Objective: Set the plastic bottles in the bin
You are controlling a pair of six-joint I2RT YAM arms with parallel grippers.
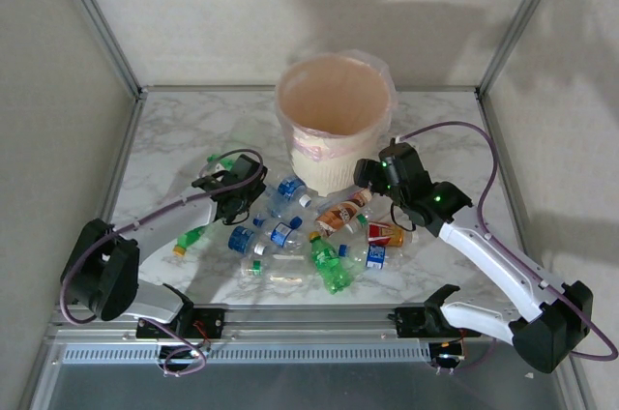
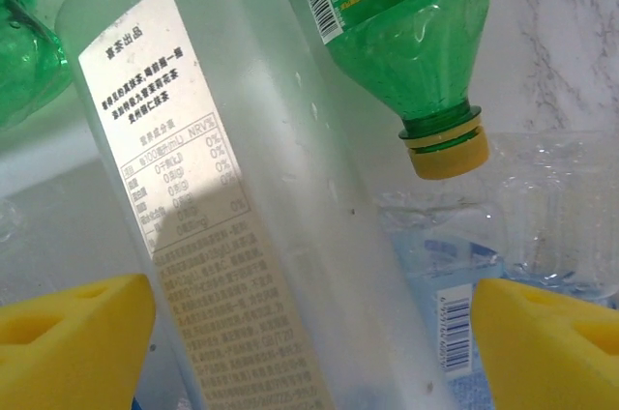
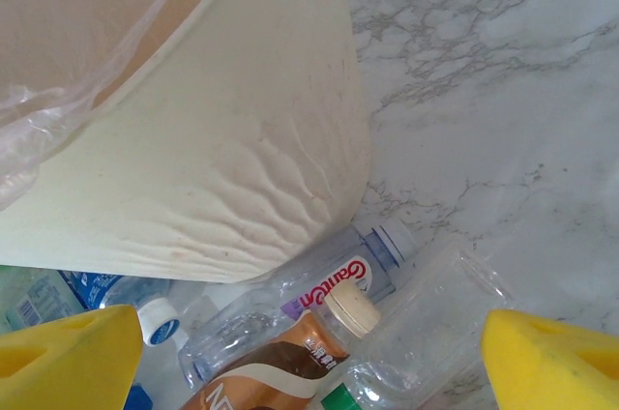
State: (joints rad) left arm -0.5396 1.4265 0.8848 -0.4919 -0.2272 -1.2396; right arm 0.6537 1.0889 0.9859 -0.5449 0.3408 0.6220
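1. The bin [image 1: 324, 163] stands upright near the middle of the marble table [image 1: 174, 139], towards the far side; a thin pinkish liner bag [image 1: 377, 67] is folded over its rim; no bottle shows inside it from above.
2. The plastic bottles [image 1: 309, 236] lie in a loose heap on the table just in front of the bin, between the two arms; among them are a green bottle [image 1: 329, 265] on the near side and a brown-labelled bottle [image 1: 340, 215] close to the foot of the bin.
3. The left gripper [image 1: 247, 199] is low at the left edge of the heap; in the left wrist view its yellow pads [image 2: 68, 342] are spread wide apart, so the left gripper [image 2: 309, 352] is open; a frosted clear bottle [image 2: 242, 236] with a pale printed label lies between them, and I cannot tell whether either pad touches it.
4. Just beyond that one, a green Sprite bottle [image 2: 406, 33] lies tilted, its yellow cap [image 2: 447, 151] pointing down and to the right.
5. The right gripper [image 1: 366, 178] hangs just beside the bin's right side, above the far end of the heap; in the right wrist view its yellow pads [image 3: 58, 357] are wide apart and hold nothing, so the right gripper [image 3: 309, 362] is open.
6. Below it, the brown-labelled bottle [image 3: 290, 362] with a cream cap and a clear bottle [image 3: 329, 289] lie against the bin's ribbed cream wall [image 3: 242, 168].
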